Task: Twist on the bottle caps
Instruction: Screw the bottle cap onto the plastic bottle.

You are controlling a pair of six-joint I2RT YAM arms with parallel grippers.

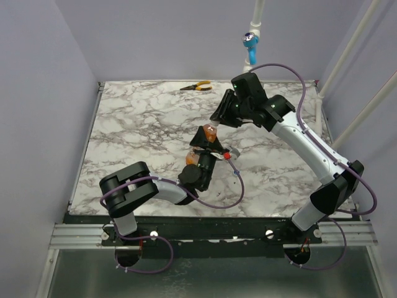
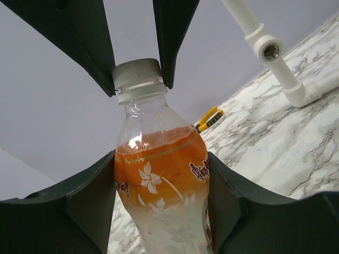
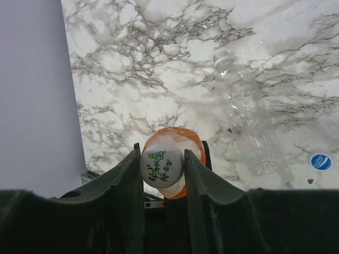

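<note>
1. Bottle (image 2: 161,174) – slim, clear, orange flower-printed label round the upper body – over the middle of the marble table (image 1: 136,136), neck leaning away from the arm bases.
2. Topped by the whitish cap (image 2: 137,71), seated on the neck; green print on its flat face in the right wrist view.
3. Clamped round the lower body by the left gripper (image 2: 161,159), one dark finger pressed to each side of the label; base hidden, so contact with the table cannot be told.
4. Pinched at the cap by the right gripper (image 3: 161,159), reaching in from the far right, its two tips meeting opposite sides of the cap rim.
5. Just right of the held bottle, flat on the marble: a second bottle (image 3: 249,121), clear and apparently empty, a pale cap on its neck.
6. Near that bottle's base, apart from it – the blue cap (image 3: 320,161), lying loose with white print facing up.
7. At the far edge, well apart: yellow-handled pliers (image 1: 196,87).
8. Beyond the back right corner: a white pipe (image 2: 275,58) rising with a blue valve handle (image 1: 249,42).
</note>
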